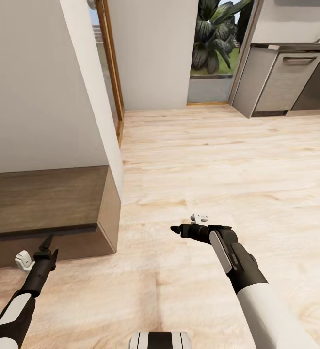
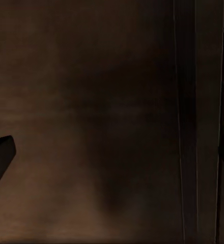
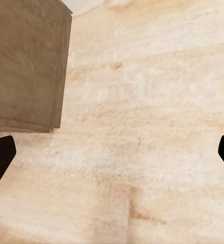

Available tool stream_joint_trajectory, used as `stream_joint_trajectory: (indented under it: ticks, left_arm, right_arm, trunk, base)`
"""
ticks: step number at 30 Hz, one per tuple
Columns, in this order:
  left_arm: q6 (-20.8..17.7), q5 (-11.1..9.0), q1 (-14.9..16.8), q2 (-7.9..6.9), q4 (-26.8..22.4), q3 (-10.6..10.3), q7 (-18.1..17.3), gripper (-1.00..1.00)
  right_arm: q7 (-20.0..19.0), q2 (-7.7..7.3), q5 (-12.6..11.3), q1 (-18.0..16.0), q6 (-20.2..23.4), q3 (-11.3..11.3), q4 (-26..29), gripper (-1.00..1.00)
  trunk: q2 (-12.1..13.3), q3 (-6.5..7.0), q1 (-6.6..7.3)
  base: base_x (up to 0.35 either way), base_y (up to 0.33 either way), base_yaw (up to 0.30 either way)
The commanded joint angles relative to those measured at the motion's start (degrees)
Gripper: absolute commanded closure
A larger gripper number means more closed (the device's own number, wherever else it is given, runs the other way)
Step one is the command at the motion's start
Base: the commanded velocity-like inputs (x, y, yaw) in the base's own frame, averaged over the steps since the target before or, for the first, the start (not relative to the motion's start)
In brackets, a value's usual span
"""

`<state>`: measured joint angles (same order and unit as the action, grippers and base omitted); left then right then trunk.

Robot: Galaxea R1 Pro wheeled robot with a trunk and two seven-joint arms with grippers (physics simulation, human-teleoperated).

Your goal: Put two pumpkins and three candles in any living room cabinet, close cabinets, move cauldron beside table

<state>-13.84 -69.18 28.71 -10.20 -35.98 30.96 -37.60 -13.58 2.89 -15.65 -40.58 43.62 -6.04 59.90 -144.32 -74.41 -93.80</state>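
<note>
The low dark-brown cabinet [image 1: 43, 203] stands against the white wall at the left, its front closed. My left gripper [image 1: 51, 247] hovers open just in front of its upper edge; the left wrist view looks straight at the dark wood front [image 2: 91, 127] from close by. My right gripper [image 1: 175, 230] is open over the bare floor, pointing left toward the cabinet's end [image 3: 25, 66], with nothing between its fingers [image 3: 0, 157]. The pumpkins, candles, cauldron and table are out of view.
A white wall corner [image 1: 89, 97] rises above the cabinet, with a wood-framed doorway [image 1: 112, 72] behind it. Grey kitchen units [image 1: 283, 82] stand at the back right beside a window with plants [image 1: 216, 39]. Light wood floor [image 1: 218, 160] stretches ahead and to the right.
</note>
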Motion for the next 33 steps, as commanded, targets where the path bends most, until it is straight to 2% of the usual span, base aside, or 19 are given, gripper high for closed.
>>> stream_joint_trajectory:
  ticks: [1,33]
  left_arm:
    - [-0.57,-0.53,0.03,0.00,0.04,0.07,-0.16,-1.00]
    - [-0.49,-0.37,0.03,0.07,-0.05,-0.03,0.00,-1.00]
  right_arm:
    - [-0.22,0.01,0.18,-0.02,0.24,0.05,0.04,-1.00]
    - [-0.22,0.01,0.18,-0.02,0.16,0.07,0.04,-1.00]
  trunk:
    - [-0.02,-0.04,0.01]
    - [-0.02,-0.04,0.01]
  base:
    - [0.000,0.000,0.000]
    - [0.034,0.000,0.000]
